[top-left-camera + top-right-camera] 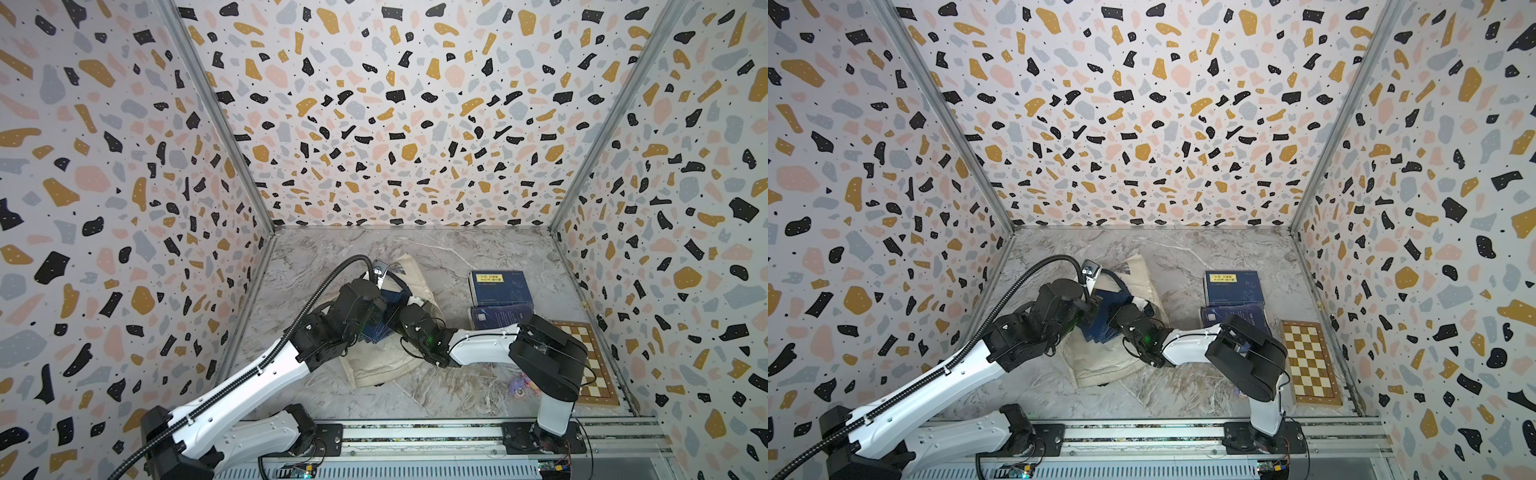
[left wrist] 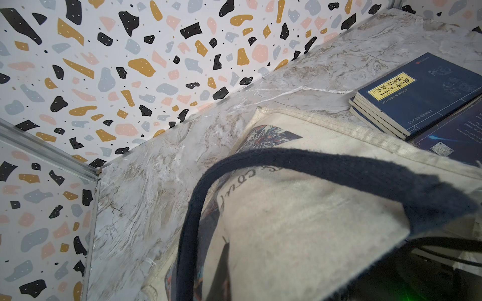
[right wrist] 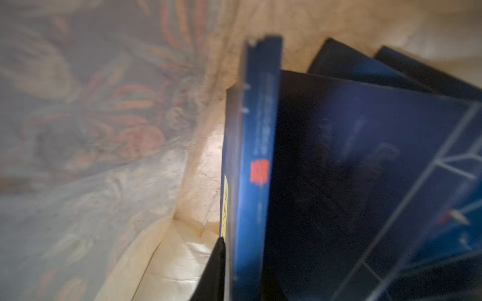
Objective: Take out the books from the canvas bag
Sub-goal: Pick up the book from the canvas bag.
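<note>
Reaching into the canvas bag [image 1: 376,368], which lies left of centre on the marbled surface [image 1: 449,249], the right tool [image 1: 395,318] sits against navy books [image 3: 250,169] standing inside; I cannot tell whether it grips one. The left tool [image 1: 384,300] is closed, apparently pinching the bag's upper lip open. Stacked books [image 1: 498,286] already lie outside. Next comes a firm pinch on one spine, then a straight pull through the mouth.
</note>
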Robot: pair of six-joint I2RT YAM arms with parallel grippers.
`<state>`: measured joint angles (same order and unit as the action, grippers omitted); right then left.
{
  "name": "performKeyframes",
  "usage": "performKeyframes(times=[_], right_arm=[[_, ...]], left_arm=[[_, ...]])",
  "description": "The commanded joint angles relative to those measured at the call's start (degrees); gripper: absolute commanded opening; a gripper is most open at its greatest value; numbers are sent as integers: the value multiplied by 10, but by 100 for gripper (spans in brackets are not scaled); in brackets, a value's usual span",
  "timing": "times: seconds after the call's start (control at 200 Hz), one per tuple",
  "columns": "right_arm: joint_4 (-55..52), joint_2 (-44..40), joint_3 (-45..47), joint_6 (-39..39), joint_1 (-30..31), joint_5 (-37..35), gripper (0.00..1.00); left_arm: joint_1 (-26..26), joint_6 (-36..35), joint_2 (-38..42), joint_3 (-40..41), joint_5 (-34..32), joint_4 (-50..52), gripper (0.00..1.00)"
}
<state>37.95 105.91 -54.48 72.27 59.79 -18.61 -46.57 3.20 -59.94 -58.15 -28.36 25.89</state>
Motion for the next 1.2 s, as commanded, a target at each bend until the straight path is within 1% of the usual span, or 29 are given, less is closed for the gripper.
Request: performKeyframes(times=[0.0, 0.05, 0.09, 0.235, 0.335, 0.42, 0.51, 0.716, 0.816, 0.911, 0.986, 1.081, 1.196], right_arm=[[40, -22, 9, -26, -4, 1, 11], [47, -35, 25, -26, -3, 5, 6], [56, -47, 42, -27, 0, 9, 0], [78, -111, 96, -71, 19, 20, 0], [61, -167, 125, -128, 39, 18, 0], [43, -215, 152, -161, 51, 17, 0], [40, -261, 186, -189, 52, 44, 0], [19, -354, 246, -253, 53, 72, 0], [19, -379, 267, -289, 50, 62, 0], [0, -393, 265, -310, 29, 90, 0], [-16, -425, 265, -339, 32, 83, 0], [-29, -490, 282, -361, 39, 60, 0], [-79, -573, 292, -365, 36, 2, 0]], left_arm=[[4, 12, 4, -24, -18, -31, 0], [5, 15, 0, -25, -27, -30, 0], [4, 20, -4, -27, -35, -28, 0], [6, 42, -28, -39, -65, -15, 0], [5, 52, -36, -40, -72, -14, 0], [7, 59, -43, -42, -81, -11, 0], [11, 69, -60, -51, -86, 0, 0], [37, 104, -99, -81, -84, 38, 0], [57, 122, -115, -96, -82, 58, 0], [73, 134, -127, -104, -80, 68, 0], [85, 141, -134, -106, -73, 70, 0], [98, 151, -144, -112, -57, 74, 0], [107, 161, -155, -119, -42, 80, 0]])
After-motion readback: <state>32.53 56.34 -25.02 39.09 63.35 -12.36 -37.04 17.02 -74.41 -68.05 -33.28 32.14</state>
